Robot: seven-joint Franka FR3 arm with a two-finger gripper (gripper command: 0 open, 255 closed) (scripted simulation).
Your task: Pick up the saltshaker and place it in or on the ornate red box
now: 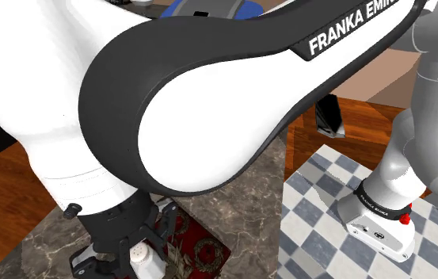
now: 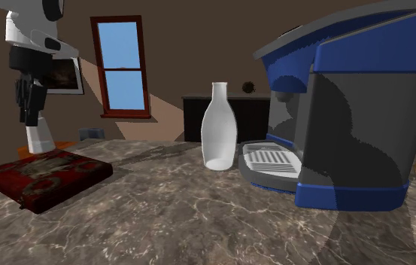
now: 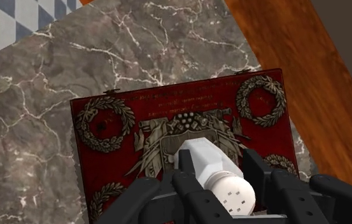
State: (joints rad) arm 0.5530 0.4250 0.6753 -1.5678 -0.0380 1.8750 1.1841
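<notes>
While the white saltshaker [image 3: 216, 173] is clasped between the two black fingers of the tool [image 3: 222, 188], its holed cap faces the wrist camera and its base points down at the ornate red box [image 3: 168, 105]. At the left of the second exterior view the saltshaker stands upright under the tool, its base at the top face of the box (whether touching or just above, I cannot tell). The box lies flat on the dark marbled desk [image 2: 198, 218], its lid worked with wreaths and a crest. Right of it, in that frame's middle, a white bottle [image 2: 219, 128] stands on the desk, and near it, at the right, is a blue and grey coffee machine [image 2: 349, 113]. A red-framed window [image 2: 123, 66] shows on the back wall, upper left. The chequered top of the robot's stand lies at the shoulder view's lower right.
</notes>
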